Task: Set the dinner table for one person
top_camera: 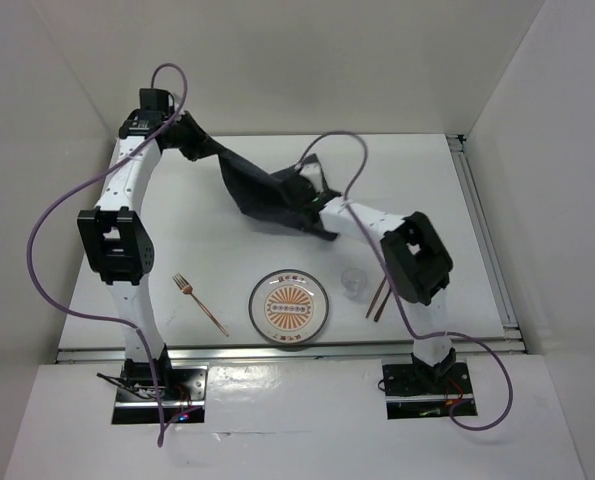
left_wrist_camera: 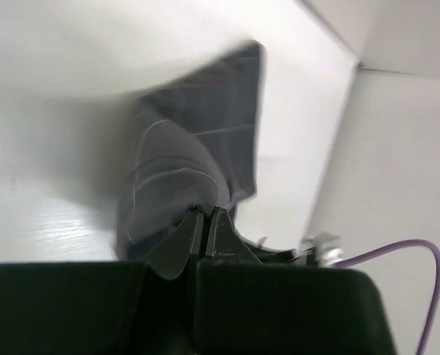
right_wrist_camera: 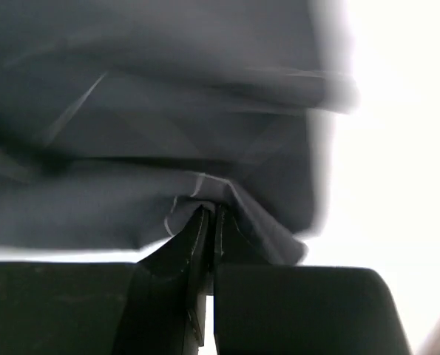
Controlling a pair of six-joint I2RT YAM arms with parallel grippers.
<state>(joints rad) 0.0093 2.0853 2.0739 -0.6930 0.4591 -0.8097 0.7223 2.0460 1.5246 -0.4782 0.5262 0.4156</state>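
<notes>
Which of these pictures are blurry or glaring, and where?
Top external view: evenly lit, sharp on fork, plate and dark cloth. Left wrist view: the cloth beyond the left hand is blurred, edges soft. Right wrist view: cloth at the right hand smears across the frame; the dinner table at right glares white.

on dinner table (top_camera: 417, 190) — fork (top_camera: 200, 304) left, plate (top_camera: 260, 306) right

the dinner table (top_camera: 437, 200) bears a fork (top_camera: 200, 304), plate (top_camera: 290, 307), glass (top_camera: 355, 282) and more cutlery.
</notes>
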